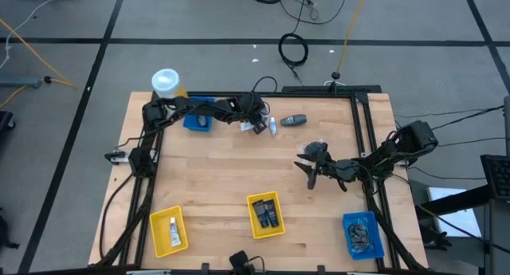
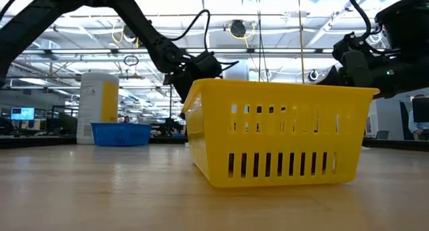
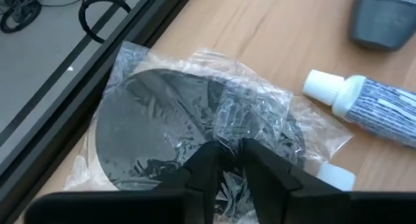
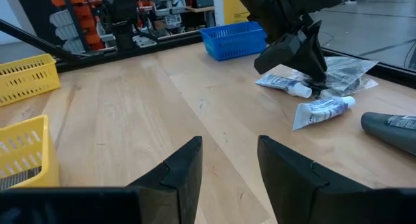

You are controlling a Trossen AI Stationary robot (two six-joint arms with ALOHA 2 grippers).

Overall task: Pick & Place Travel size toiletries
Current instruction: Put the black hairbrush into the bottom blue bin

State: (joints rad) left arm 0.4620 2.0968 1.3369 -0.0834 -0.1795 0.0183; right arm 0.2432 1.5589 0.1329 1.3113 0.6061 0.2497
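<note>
Left gripper (image 3: 227,160) pinching clear-wrapped grey packet (image 3: 195,120) at far worktop (image 1: 231,171) edge.
Jaws clamped on packet wrap; white tube (image 3: 370,104) and dark bottle (image 3: 385,16) lying just beside. Right gripper (image 4: 229,162) hovering mid-worktop, jaws apart, empty. More toiletries in yellow tray (image 1: 265,215), blue tray (image 1: 362,233).

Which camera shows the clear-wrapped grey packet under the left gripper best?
The left wrist view: the round grey clear-wrapped packet fills it, left gripper pinching its wrap. The right wrist view shows it partly hidden; high view tiny; low view nothing.
</note>
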